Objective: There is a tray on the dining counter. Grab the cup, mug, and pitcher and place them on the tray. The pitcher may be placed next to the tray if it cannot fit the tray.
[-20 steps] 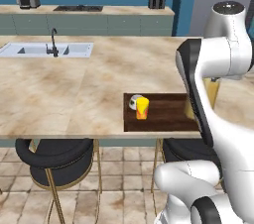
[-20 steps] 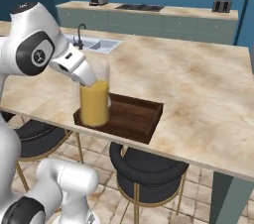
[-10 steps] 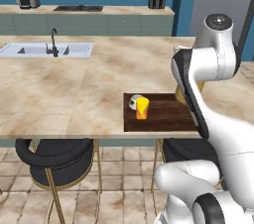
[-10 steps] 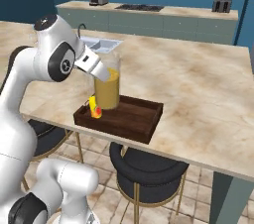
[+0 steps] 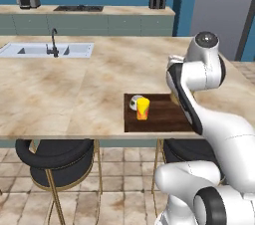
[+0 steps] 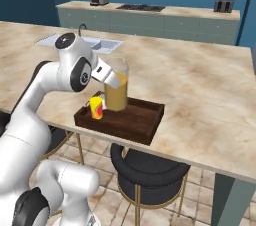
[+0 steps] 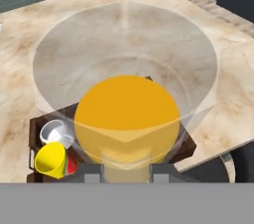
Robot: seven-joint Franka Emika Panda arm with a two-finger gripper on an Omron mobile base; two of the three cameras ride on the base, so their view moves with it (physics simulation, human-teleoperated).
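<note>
Gripper [image 7: 126,171] of mine is clamped on the pitcher [image 6: 116,90] over the tray [image 6: 145,120], with the cup [image 6: 96,107] and mug [image 5: 135,102] at its left end.

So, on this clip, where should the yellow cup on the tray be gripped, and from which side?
Grip the cup across its upper wall, coming straight down from above. It stands upright, tapered, with no handle. The mug sits close behind it and the pitcher in the gripper is held beside it above the tray, so sideways approaches look crowded.
</note>
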